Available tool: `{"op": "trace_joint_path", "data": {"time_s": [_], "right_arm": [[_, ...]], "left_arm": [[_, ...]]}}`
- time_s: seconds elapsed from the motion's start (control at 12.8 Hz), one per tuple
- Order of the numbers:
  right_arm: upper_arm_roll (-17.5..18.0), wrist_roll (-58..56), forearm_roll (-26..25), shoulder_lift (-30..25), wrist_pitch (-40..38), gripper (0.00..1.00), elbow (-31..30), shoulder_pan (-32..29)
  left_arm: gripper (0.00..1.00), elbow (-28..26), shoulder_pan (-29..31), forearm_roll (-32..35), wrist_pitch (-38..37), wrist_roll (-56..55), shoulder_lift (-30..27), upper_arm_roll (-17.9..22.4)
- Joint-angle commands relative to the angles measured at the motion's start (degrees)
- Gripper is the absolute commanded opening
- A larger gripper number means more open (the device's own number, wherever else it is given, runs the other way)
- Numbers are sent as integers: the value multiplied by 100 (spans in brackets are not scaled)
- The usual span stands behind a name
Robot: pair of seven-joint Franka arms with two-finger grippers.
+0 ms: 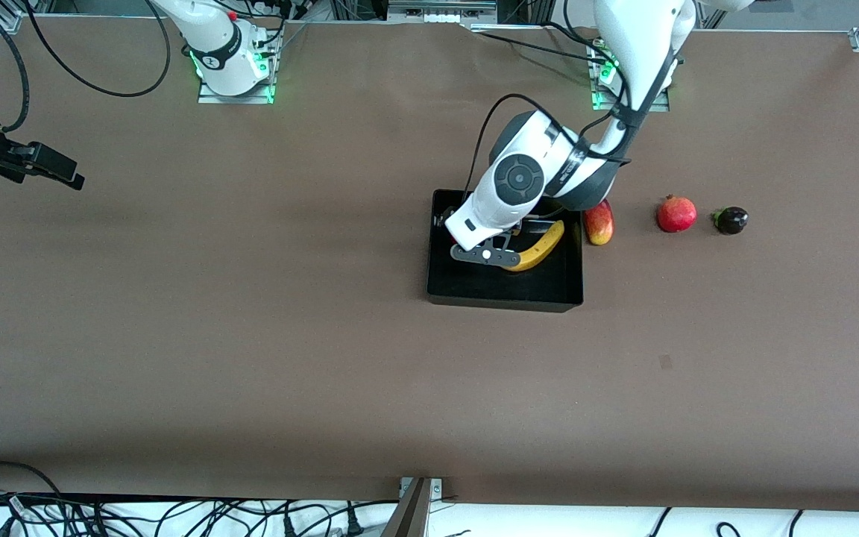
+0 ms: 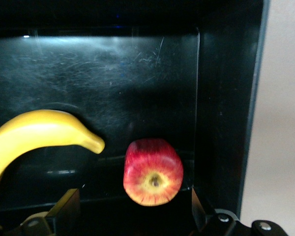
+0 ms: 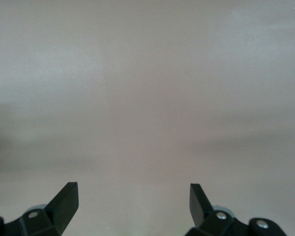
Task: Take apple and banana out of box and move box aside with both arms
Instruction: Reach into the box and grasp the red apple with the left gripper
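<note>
Middle of the frame: box [image 1: 504, 297] on the desk [image 1: 250, 373], with the banana [image 1: 546, 243] lying in it. The apple [image 2: 153, 178] is tucked by a wall, just beside the banana's tip. The left hand [image 2: 132, 204] is above the box, spread wide over the apple and not touching it. My worry is that one finger clips that wall, or the apple rolls out of the pinch. The right hand [image 3: 133, 196] waits spread over bare desk at the left edge.

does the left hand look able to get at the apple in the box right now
Probably yes. The left hand is open above the box, the apple lies below its fingers, and the banana sits clear beside it.
</note>
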Motion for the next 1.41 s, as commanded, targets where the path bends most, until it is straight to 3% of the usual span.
{"op": "trace_joint_path", "data": {"time_s": [0.0, 0.78, 0.94, 1.02, 1.33], "right_arm": [[-14, 48, -19, 29, -83, 100, 93, 11], [-14, 39, -19, 29, -83, 100, 93, 11], [-14, 39, -19, 29, -83, 100, 93, 11], [-14, 48, -19, 29, -83, 100, 93, 11], [-14, 48, -19, 29, -83, 100, 93, 11]], "left_arm": [[100, 59, -38, 26, 172, 6, 165, 80], [98, 50, -258, 26, 700, -12, 710, 80], [14, 50, -241, 26, 657, 250, 711, 80], [0, 50, -214, 26, 630, 470, 702, 89], [0, 68, -101, 18, 384, 525, 500, 150]]}}
